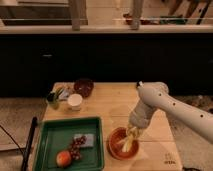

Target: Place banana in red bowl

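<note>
**A:** Banana [128,144] is low over the red bowl [114,148], and the hand [131,134] is hanging right above it, at the right rim of the bowl. Are you seeing the same?

**B:** Yes. The pale yellow fruit is going across the glossy inside of the bowl, and its upper end is reaching up toward the hand. If the hand is pinching it or is spread, I cannot tell; the white arm is covering that part.

**A:** So which step is going on, in your opinion?

**B:** I am judging that the placing step is nearly ending. The fruit is looking already within the rim. The next move is probably asking for a clean release and then a straight lift upward, so that the hand is not dragging the fruit out again or tipping the bowl near the worktop [117,107] edge.

**A:** Now I am counting the things. One banana, one red bowl.

**B:** One smaller dark maroon bowl [83,86] at the back, one small white cup [74,101] beside it, and something greenish [56,96] left of the cup, which I am not recognising.

**A:** One green tray [47,142] at the left of the red bowl.

**B:** On the tray I am seeing one round orange-red fruit [63,158], one bunch of dark grapes [76,146], and one bluish flat piece [86,140], maybe a sponge.
</note>
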Available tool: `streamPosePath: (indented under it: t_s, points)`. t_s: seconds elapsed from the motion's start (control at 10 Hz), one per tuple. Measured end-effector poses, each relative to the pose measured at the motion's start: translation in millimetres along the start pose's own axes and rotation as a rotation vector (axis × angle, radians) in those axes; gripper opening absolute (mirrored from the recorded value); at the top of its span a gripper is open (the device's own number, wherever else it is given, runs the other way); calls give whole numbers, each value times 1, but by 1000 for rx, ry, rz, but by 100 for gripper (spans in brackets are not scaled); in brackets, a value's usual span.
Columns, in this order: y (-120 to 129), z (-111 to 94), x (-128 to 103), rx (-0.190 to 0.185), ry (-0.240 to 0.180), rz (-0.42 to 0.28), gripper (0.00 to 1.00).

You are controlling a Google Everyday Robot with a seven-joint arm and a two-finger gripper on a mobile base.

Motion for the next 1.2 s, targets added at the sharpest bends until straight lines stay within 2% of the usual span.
streamPosePath:
  t_s: [0.2,0.3,0.5,0.6,0.9,1.1,1.2]
  points:
    - [-2,1,0,-9,-5,-17,2]
    - [-3,2,0,-11,-5,-20,9]
    - [-15,8,-3,-8,-6,-28,31]
    - [-18,9,-3,-2,-5,-28,39]
    - [-18,10,-1,2,-9,-26,69]
    - [-16,10,1,3,-10,-24,80]
    - [-16,10,2,3,-10,-23,80]
